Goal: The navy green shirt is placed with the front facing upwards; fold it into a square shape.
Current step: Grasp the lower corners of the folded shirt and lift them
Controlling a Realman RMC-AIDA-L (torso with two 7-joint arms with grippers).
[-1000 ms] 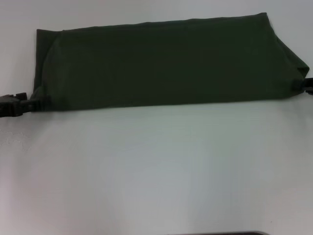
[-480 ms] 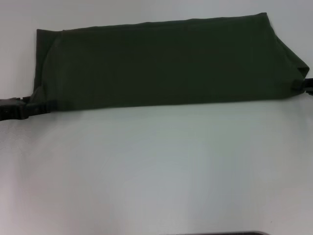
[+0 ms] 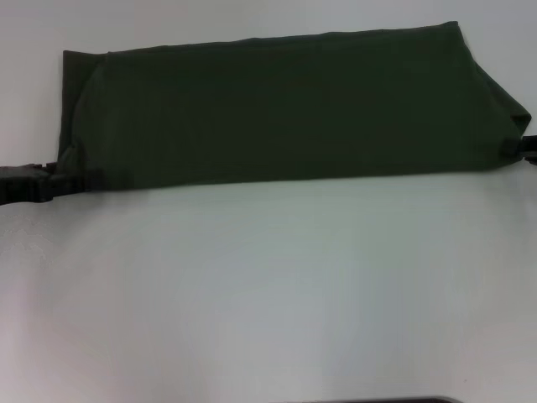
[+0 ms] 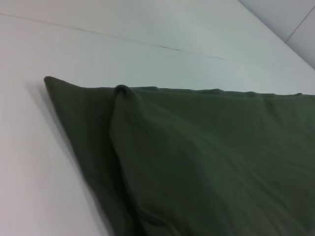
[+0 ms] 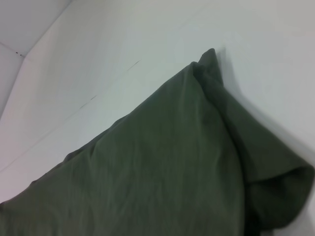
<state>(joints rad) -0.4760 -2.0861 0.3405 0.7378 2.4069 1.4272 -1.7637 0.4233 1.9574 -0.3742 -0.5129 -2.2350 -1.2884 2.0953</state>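
The navy green shirt [image 3: 285, 117] lies folded into a long dark band across the far half of the white table [image 3: 268, 294], with no lettering showing. My left gripper [image 3: 80, 179] reaches in from the left edge and sits at the band's near left corner, overlapping the cloth. At the band's right end, my right gripper [image 3: 513, 147] pokes in from the right edge and touches the cloth. The left wrist view shows the shirt [image 4: 206, 162] close up, with a folded layer over a lower one. In the right wrist view the shirt [image 5: 162, 167] ends in a rolled corner.
Bare white tabletop fills the near half of the head view. A thin dark strip [image 3: 377, 400] shows at the bottom edge. A faint seam line [image 4: 162, 46] runs across the table beyond the shirt.
My left gripper has slid to the right, farther onto the shirt's near left corner. The shirt and the right gripper have stayed where they were.
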